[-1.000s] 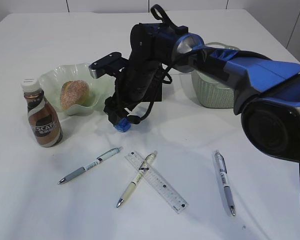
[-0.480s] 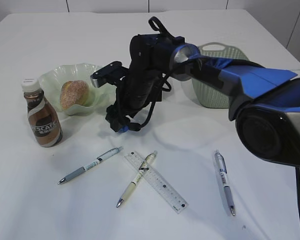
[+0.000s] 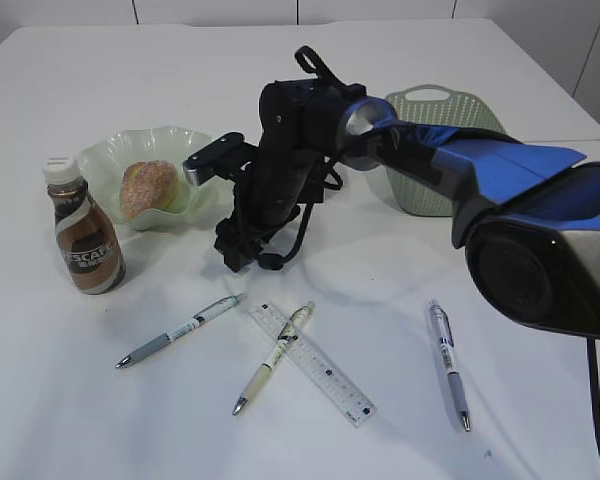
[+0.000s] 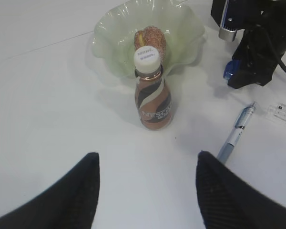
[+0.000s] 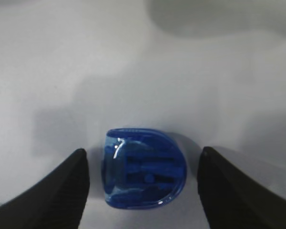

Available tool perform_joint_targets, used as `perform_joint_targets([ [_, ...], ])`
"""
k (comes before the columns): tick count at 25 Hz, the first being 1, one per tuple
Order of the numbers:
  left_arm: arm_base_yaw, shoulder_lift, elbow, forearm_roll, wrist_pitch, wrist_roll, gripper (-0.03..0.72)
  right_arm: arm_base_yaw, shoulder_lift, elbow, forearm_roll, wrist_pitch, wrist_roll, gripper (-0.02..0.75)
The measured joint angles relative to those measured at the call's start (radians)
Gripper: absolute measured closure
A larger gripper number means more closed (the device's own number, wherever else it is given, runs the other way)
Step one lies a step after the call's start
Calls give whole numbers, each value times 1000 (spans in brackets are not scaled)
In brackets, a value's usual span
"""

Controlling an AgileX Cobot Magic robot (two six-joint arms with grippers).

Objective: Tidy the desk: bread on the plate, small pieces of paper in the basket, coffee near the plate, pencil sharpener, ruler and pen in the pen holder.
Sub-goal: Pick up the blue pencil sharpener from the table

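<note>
my right gripper [image 5: 143, 191] stands spread around the blue pencil sharpener [image 5: 144, 174] on the tabletop [image 5: 133, 71], not touching; my left gripper [image 4: 145, 191] is spread too, holding nothing.

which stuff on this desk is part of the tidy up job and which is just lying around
Part of the job: bread, plate, coffee bottle, basket, blue pencil sharpener, ruler, three pens.
Just lying about: nothing visible.
</note>
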Motion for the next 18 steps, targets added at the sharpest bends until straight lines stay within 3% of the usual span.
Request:
perform_joint_targets([
  [11, 0, 0, 0, 0, 0, 0, 240, 0, 2, 0, -2, 0, -9, 186],
  [18, 0, 0, 0, 0, 0, 0, 240, 0, 4, 0, -7, 0, -11, 257],
])
